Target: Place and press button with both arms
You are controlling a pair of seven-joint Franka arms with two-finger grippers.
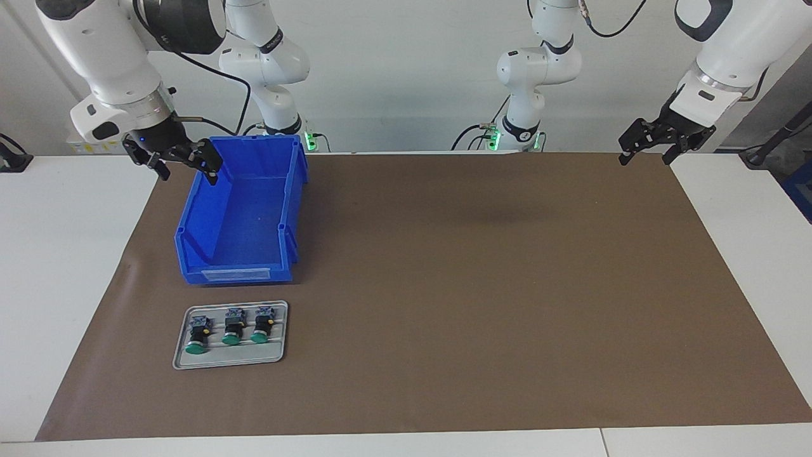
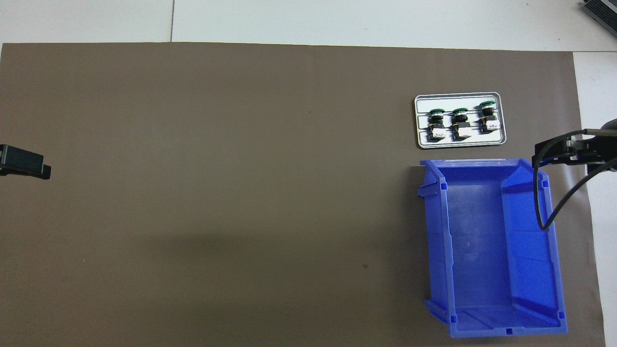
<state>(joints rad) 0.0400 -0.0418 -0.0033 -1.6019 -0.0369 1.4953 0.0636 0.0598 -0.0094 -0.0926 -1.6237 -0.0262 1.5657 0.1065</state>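
**Both Grippers Raised and Unloaded; Buttons on Tray**

Edges and open room: a brown mat [image 1: 444, 285] covers most of the desk [image 1: 63, 266], with white desk showing at both ends. The middle of the mat and its whole reach toward my left arm's end lie open. The only objects stand toward my right arm's end — a blue bin [image 1: 244, 216] and, farther from me than the bin and just beside its low front lip, a grey tray [image 1: 229, 362].

Hidden or hard to make out: in the overhead view my left gripper [image 1: 647, 152] shows only as a dark tip cut off at the frame edge, and my right gripper [image 1: 184, 166] is partly cut off as well, its cable looping over the bin's corner. The terminal blocks on the buttons are too small to read in detail.

Task items: three buttons lie in a row on the tray, green caps pointing away from me. The middle button [image 1: 233, 327] is my reference.

My right gripper hangs over the bin's rim at its end nearest the tray, fingers released and holding nothing — well apart from the buttons. My left gripper hangs about midway along the mat's edge at its own end, fingers likewise released, far from the tray.
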